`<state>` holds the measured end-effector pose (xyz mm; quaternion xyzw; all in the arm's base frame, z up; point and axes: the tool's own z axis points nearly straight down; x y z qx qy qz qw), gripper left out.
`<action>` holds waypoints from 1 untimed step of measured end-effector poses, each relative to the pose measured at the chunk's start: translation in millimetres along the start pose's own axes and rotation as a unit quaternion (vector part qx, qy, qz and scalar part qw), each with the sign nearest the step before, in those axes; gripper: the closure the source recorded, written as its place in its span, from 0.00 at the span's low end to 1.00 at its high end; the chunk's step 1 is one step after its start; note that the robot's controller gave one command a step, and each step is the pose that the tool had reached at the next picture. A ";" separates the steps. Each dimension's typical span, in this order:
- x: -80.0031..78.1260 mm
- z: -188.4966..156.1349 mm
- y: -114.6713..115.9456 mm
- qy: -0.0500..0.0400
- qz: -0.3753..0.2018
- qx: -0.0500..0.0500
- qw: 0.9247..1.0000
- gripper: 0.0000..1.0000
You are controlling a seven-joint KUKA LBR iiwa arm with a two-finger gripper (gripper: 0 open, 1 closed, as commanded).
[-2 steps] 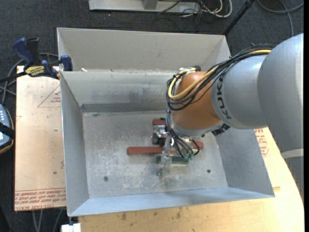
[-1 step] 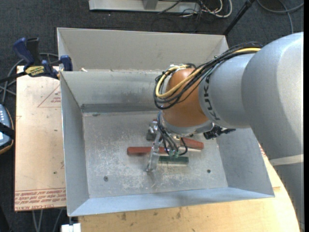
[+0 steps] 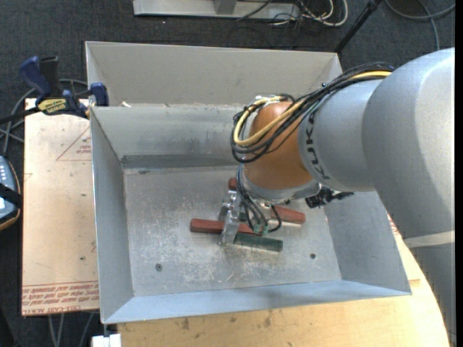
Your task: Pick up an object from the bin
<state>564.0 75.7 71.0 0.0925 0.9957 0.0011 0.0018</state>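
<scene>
At frame centre the gripper (image 3: 230, 231), its open or closed state not discernible, is set low between a red-brown bar (image 3: 206, 227) and a dark green bar (image 3: 264, 244), of which only one should be enclosed, squarely.

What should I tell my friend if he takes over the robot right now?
Gripper: down at the floor in the middle of the bin. Can't tell if it grips anything.
Things: a red bar lies just left of the gripper, a green bar just right of it, and a second red bar further right, partly under the wrist.
Done: nothing lifted; all bars lie on the floor.
Left: grip one bar and lift it out.
</scene>
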 end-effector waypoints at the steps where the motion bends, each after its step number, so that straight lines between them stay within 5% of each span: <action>1: 23.6 -147.7 -15.8 -0.003 0.048 -0.001 0.999 1.00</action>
